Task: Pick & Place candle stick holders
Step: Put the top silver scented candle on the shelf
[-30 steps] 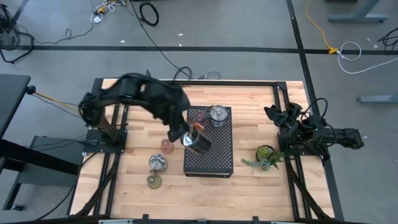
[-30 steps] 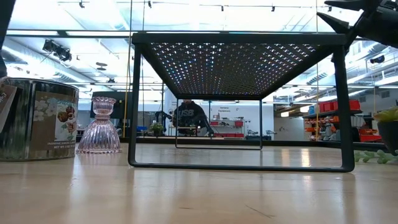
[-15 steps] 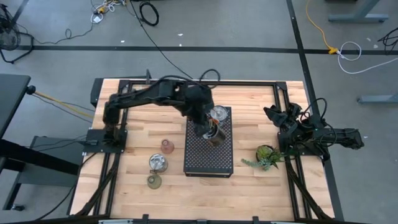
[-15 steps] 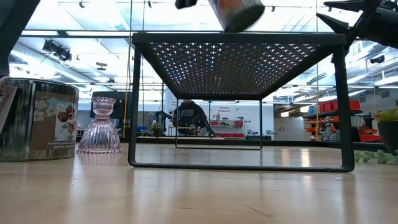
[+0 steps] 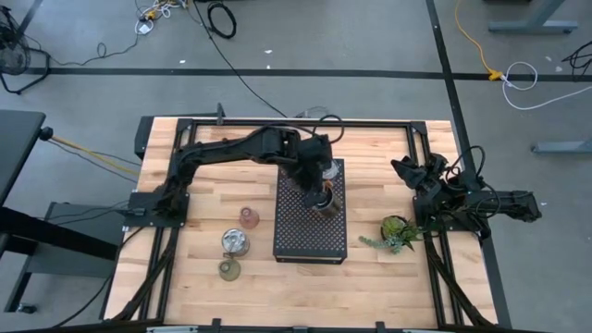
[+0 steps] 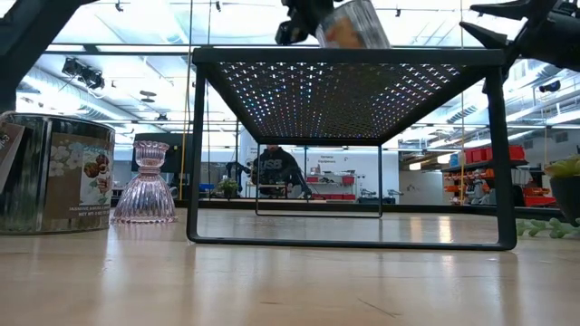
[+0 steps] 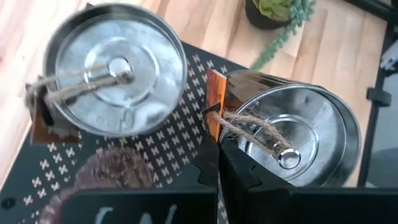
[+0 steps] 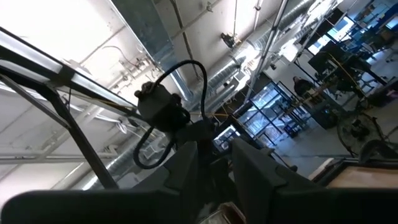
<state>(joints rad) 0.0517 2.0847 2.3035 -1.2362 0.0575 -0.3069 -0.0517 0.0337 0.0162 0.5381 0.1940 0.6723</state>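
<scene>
My left gripper point(image 5: 317, 191) is over the black perforated stand point(image 5: 310, 236), shut on a silvery tin candle holder point(image 7: 292, 134) with a lid and twine. A second silvery tin point(image 7: 115, 74) stands on the stand next to it, and a pinkish holder point(image 7: 112, 177) stands on the stand beside that. On the table left of the stand are a pink holder point(image 5: 248, 216), a silvery tin point(image 5: 235, 242) and an olive-green holder point(image 5: 228, 269). My right gripper point(image 8: 217, 165) waits at the table's right edge, open, pointing up into the room. My left gripper pinches the held tin at its rim, by the orange tag point(image 7: 214, 118) where the twine ends, between two fingers point(image 7: 208, 171) that are almost together. It comes from above, slanting. The tin point(image 6: 353, 23) hangs tilted just over the stand's top; whether it touches the stand I cannot tell.
A small green potted plant point(image 5: 396, 231) stands right of the stand, near my right arm's base. In the low view the table's silvery tin point(image 6: 54, 181) and pink holder point(image 6: 145, 186) stand left of the stand's legs point(image 6: 195, 154).
My left gripper has carried the silvery tin from the stand's left edge toward the table's right and far side, over the stand, next to the other tin. The tin has come down toward the stand and has turned a little more upright.
</scene>
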